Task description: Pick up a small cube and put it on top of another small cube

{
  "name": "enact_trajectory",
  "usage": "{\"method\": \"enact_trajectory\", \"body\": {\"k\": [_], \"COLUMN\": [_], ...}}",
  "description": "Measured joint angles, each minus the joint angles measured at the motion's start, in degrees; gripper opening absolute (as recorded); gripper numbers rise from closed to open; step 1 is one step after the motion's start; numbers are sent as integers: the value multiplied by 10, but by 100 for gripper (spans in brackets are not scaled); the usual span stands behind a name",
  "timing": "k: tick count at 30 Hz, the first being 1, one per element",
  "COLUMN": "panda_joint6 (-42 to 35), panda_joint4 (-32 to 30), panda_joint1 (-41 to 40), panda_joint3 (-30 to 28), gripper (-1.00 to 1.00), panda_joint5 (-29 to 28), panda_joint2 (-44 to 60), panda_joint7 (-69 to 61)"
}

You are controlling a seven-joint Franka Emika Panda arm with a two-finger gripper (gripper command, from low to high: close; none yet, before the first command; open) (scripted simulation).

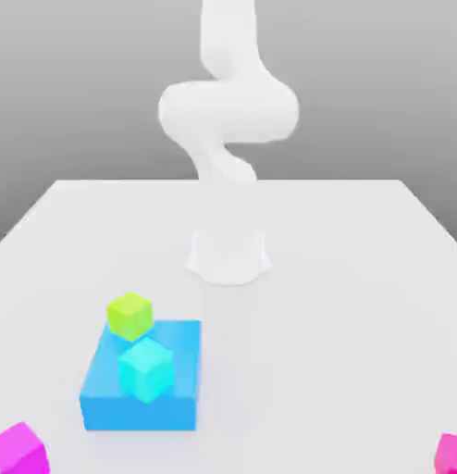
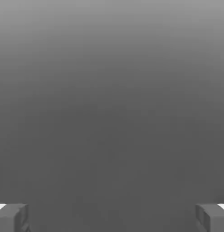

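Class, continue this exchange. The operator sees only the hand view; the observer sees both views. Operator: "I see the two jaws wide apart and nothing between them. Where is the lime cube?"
Observer: The lime cube is on the blue block, at its back corner on the exterior view's left.
Operator: Is anything else on that block?
Observer: In the exterior view, a cyan cube appears over it, nearer the camera than the lime one.
Operator: And the pink cubes?
Observer: One magenta-pink cube is at the exterior view's lower left, another at its lower right.
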Motion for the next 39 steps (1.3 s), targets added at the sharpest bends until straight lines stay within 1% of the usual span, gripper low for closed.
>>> {"method": "enact_trajectory", "body": {"k": [10, 19, 25, 31, 35, 36, 39], "panda_joint6": [45, 85, 112, 138, 192, 203, 202], "panda_joint4": [31, 58, 76, 95, 112, 115, 115], "panda_joint1": [84, 143, 171, 201, 213, 215, 215], "panda_joint3": [1, 28, 47, 64, 56, 54, 54], "gripper": [0, 0, 0, 0, 0, -100, -100], "panda_joint5": [25, 28, 4, -46, -66, -68, -68], "panda_joint2": [211, 398, 523, 647, 730, 745, 745], "panda_joint7": [-161, -290, -358, -408, -408, -406, -406]}}
